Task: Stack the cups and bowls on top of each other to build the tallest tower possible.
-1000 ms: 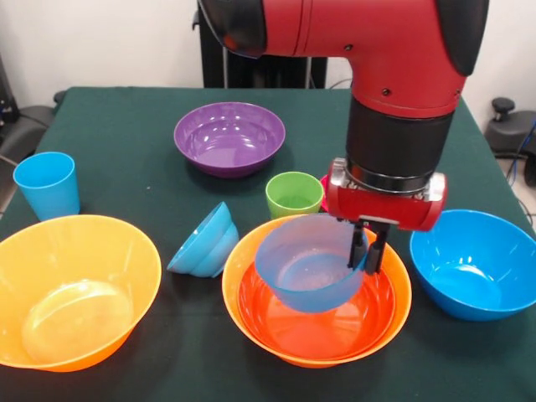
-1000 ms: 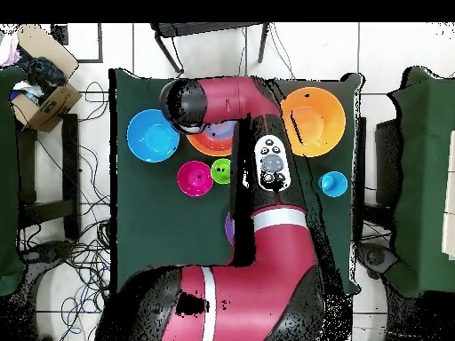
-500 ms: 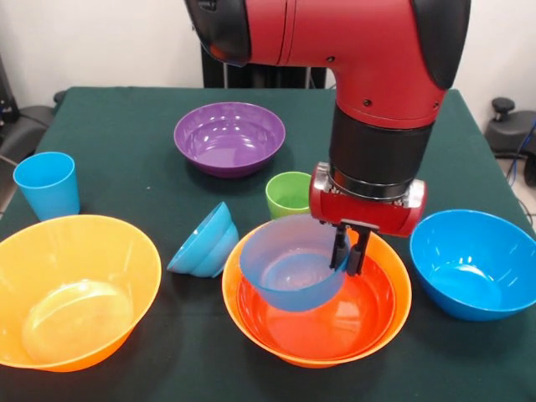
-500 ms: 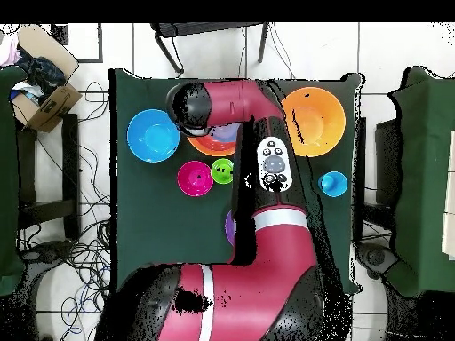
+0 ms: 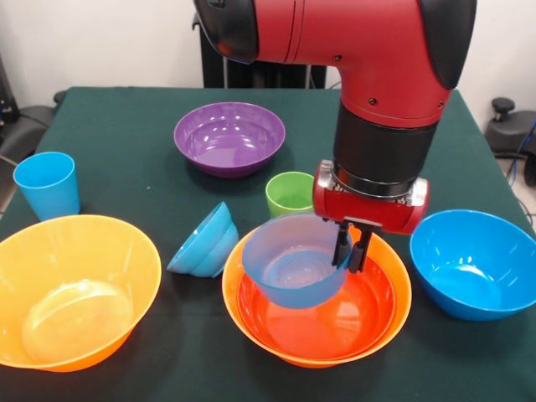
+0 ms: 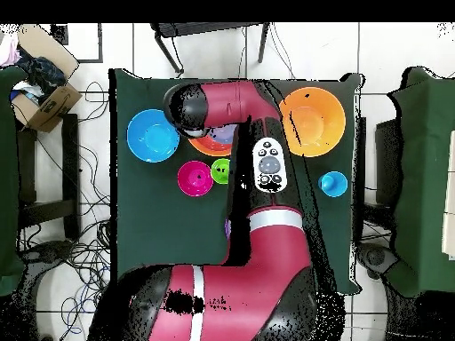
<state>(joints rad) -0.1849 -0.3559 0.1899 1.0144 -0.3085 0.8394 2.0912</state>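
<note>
Jaws clamped on pale blue bowl's right rim, bowl tilted above the nested red-orange bowl in orange bowl, green cup just behind — light blue cup and big orange bowl at the far left — bowl slightly right of half a second ago

A dark green tabletop carries everything. Taking the front view as a clock face, a purple bowl sits at 11 o'clock and a light blue cup at 9. A big orange bowl sits at 8 and a tipped blue bowl left of centre. A lime green cup stands near centre, a second orange bowl at 6, and a blue bowl at 4.
</note>
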